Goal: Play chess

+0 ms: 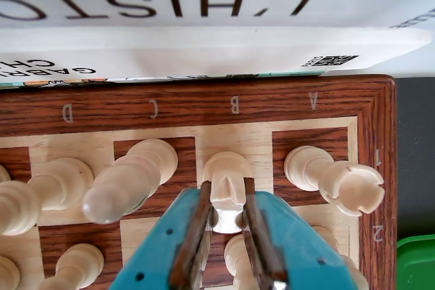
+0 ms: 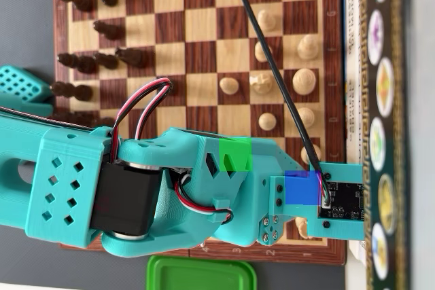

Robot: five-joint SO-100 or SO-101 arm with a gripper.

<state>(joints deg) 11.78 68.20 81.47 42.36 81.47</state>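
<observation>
My gripper (image 1: 228, 219) is clamped on the pale knight (image 1: 226, 180) on the board's (image 1: 204, 103) B file, gripped high to clear neighbouring pieces.

The wrist view rides just behind the gripper (image 1: 228, 219), very close to the chessboard (image 1: 204, 106), facing its A–D edge and the books beyond. The overhead view looks straight down from farther off, taking in nearly the whole chessboard (image 2: 197, 32) and the arm (image 2: 170, 188). Both share that board corner.
</observation>
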